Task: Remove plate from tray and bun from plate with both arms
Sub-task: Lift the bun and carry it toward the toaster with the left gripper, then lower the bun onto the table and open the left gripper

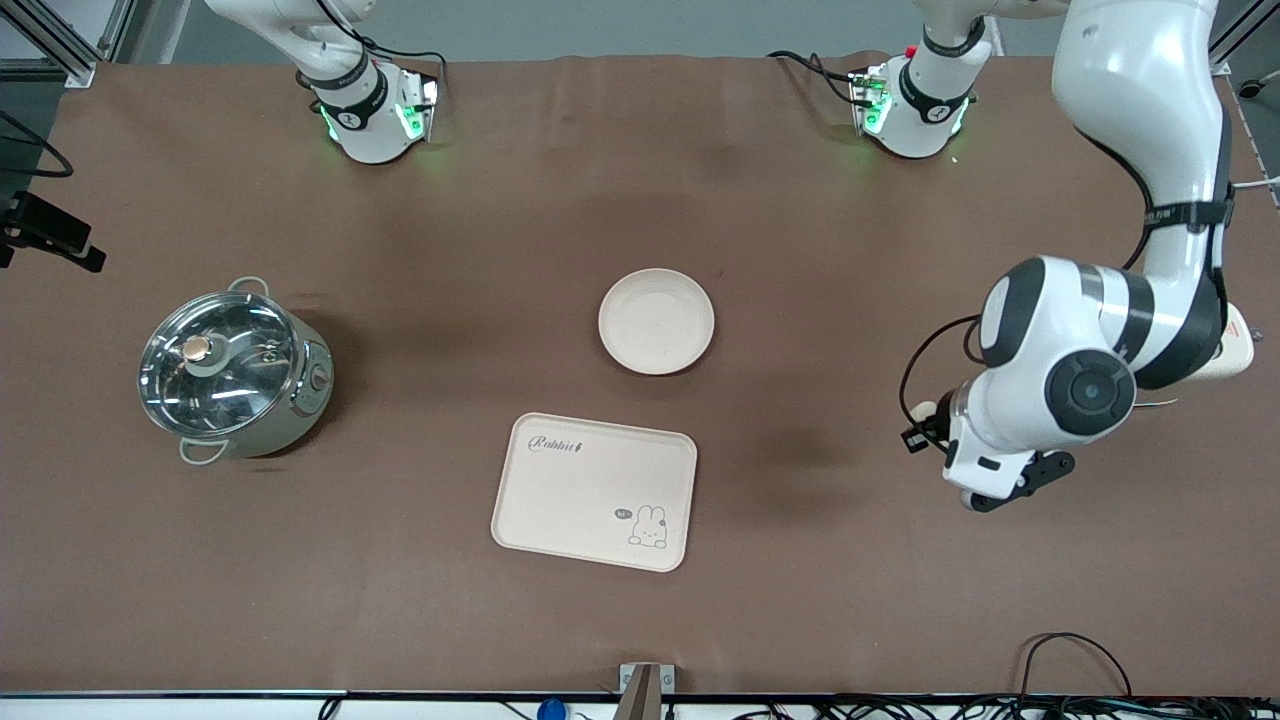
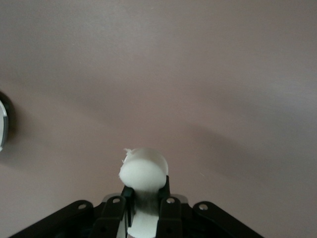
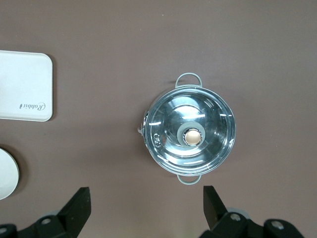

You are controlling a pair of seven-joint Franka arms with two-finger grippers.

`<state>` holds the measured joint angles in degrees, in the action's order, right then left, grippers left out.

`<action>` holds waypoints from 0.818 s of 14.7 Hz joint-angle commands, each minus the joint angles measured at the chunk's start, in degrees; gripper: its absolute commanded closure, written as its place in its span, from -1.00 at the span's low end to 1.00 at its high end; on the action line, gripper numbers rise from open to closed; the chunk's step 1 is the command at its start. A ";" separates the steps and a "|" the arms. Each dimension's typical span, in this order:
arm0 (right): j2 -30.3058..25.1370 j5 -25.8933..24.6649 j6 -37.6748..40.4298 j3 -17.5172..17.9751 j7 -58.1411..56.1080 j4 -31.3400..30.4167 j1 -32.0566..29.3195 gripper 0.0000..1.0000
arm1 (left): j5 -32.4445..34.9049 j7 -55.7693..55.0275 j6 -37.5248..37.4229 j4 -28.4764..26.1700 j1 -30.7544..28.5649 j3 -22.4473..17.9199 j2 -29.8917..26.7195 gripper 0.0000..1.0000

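Brown covering runs across the whole desk [image 1: 420, 600]. Near its middle sits the plate [image 1: 656, 321], round and cream-white, with nothing on it. Just nearer the front camera lies a rectangular cream tray [image 1: 594, 491] that reads "Rabbit" in script at one corner and carries a small rabbit drawing with a "hi" bubble at another. Toward the right arm's end stands a steel pot [image 1: 236, 370] with a glass lid [image 3: 188, 134] and a brass-coloured knob.

The left pincer [image 2: 144, 208] hangs over bare desk toward the left arm's end, its fingers [image 2: 168, 210] clamped together on the bun [image 2: 143, 171], a pale rounded lump. The right pincer [image 3: 146, 206] hovers high above the pot, its fingers [image 3: 78, 206] spread wide apart and holding nothing.
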<state>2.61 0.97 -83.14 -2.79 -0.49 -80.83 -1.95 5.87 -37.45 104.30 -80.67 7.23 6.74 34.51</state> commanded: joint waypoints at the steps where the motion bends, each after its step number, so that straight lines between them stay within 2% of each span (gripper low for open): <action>1: 0.12 0.00 0.70 0.24 0.05 0.67 -0.07 -1.00 | 2.92 3.78 2.56 -0.62 -1.43 0.47 2.40 0.51; 5: 0.12 -0.52 0.09 0.24 -0.39 0.67 0.11 -1.00 | 2.13 4.15 9.14 -4.57 -2.31 0.56 4.25 0.46; 9: 0.12 -0.62 0.17 0.24 -0.04 0.67 0.72 -1.00 | -0.85 3.97 12.76 -4.67 -1.35 0.91 7.67 0.45; 11: 0.12 -0.18 0.26 0.15 -0.48 0.67 0.64 -1.00 | -0.68 4.14 13.03 -4.76 -0.73 1.00 8.47 0.31; 12: 0.12 -0.35 0.17 0.15 -0.48 0.67 0.64 -1.00 | -0.59 4.14 13.03 -4.67 -0.56 1.00 8.47 0.31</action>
<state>2.61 0.95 -83.23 -2.62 -0.54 -80.78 -1.47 5.92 -33.65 116.76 -85.11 6.26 7.73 43.15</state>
